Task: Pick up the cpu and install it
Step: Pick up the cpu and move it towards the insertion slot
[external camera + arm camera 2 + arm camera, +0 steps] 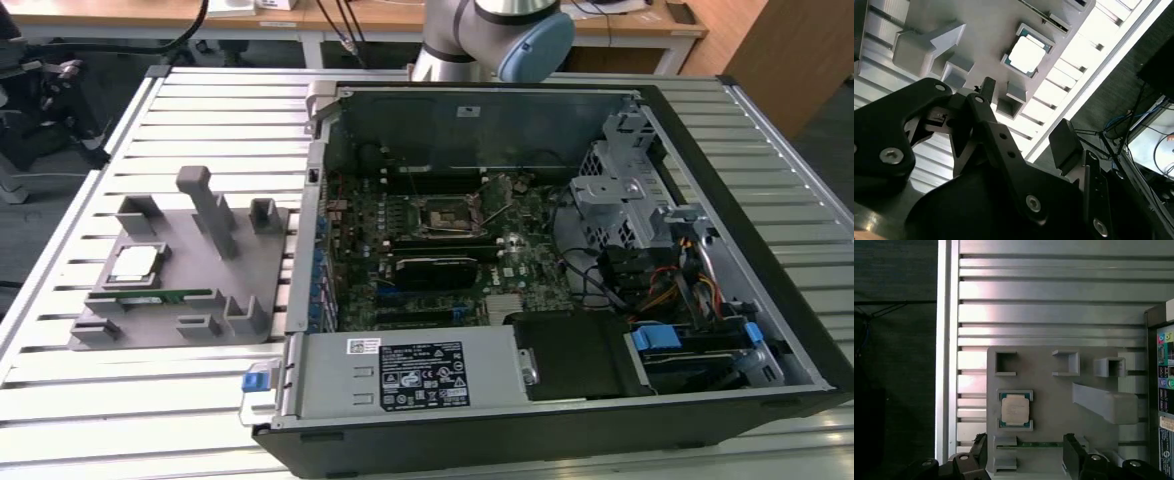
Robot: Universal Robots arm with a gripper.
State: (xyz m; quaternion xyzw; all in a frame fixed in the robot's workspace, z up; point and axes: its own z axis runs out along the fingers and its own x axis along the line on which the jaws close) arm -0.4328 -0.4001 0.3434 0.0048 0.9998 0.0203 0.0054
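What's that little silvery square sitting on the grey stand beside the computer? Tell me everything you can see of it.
The chip is a small, flat square with a pale silvery metal top and a thin green edge showing around it. It lies level, metal side up, in a shallow square pocket of the grey plastic holder. The holder sits on the slatted table, to the exterior view's left of the open computer case. Only the holder touches it.

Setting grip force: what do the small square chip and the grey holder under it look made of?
The small square silvery-topped cpu looks metal-lidded, with a pale satin sheen, on a thin green board edge. The grey blocky holder looks like matt plastic, possibly printed: uniform grey, no glare.
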